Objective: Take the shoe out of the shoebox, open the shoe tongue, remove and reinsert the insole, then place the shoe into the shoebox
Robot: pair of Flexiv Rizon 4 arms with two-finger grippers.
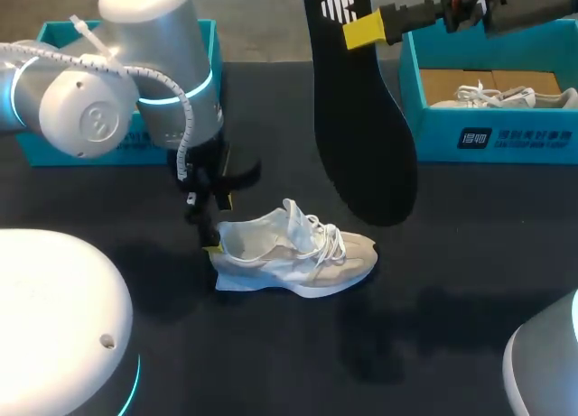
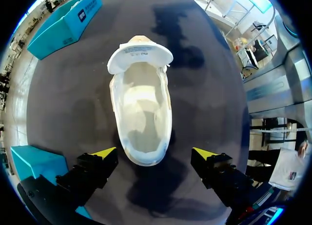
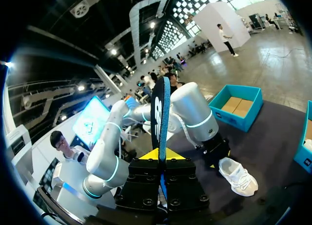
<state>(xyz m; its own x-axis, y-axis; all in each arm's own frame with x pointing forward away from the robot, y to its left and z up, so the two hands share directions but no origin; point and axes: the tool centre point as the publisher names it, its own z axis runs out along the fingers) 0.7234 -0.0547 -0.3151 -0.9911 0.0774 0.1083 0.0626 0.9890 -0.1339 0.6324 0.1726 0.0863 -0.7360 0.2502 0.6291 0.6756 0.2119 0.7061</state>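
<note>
Shoe [image 1: 293, 254] lies crosswise, heel left, toe pointing right

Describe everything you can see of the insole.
The insole is a long, flat, matte black piece with a white printed mark near its narrower end. The right claw is shut on that end, so it hangs wide end down above the table, clear of the shoe. Nothing else touches it.

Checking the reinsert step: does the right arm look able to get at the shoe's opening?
Probably yes. The shoe has its tongue folded forward and its opening bare. The right arm holds the insole up clear of it. The left arm's open jaws flank only the heel.
</note>
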